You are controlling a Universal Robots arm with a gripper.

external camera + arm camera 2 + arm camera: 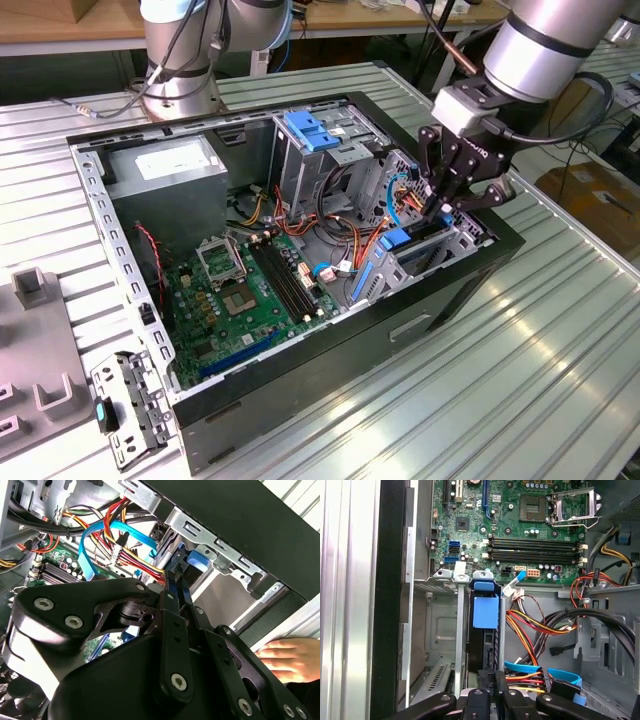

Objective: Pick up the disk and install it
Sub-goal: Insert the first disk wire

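Exterior view: I am reaching my gripper [447, 207] down into the drive cage of the open computer case [455, 290], beside the motherboard [255, 290].
Second wrist view: my fingers [176, 587] are pinching the disk [197, 560] by its blue bracket; a person's hand [290, 657] is resting outside the case.
First wrist view: the disk [485, 611] is sitting upright in the cage slot, with orange and blue cables [530, 625] lying beside it.

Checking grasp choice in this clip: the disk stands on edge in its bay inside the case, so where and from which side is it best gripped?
Probably by the exposed end of the disk, across its thin width, coming from the case's open side. It stands on edge between the bay's metal rails, so its flat faces are shut in. The gripper sits there, in line with the disk.
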